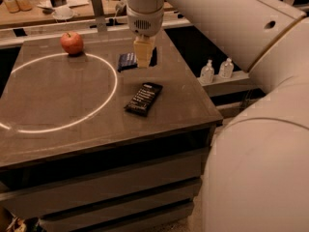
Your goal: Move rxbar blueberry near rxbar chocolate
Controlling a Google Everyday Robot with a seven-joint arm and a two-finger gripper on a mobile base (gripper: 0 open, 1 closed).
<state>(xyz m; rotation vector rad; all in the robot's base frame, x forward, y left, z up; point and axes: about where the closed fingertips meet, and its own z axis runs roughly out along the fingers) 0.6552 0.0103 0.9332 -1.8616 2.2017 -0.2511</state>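
Two bars are apart: blue bar (127,61) near the far edge, long axis left-right, partly under the gripper (144,57) — its hold cannot be told — black bar (144,98) slanted on the tabletop, bare room leftward.

The claw (144,55), over the far right part of the tabletop (63,105), hides the middle of the rxbar blueberry (127,60), so whether they touch cannot be told, and the arm (251,81) is cut off by the top, right and bottom edges.
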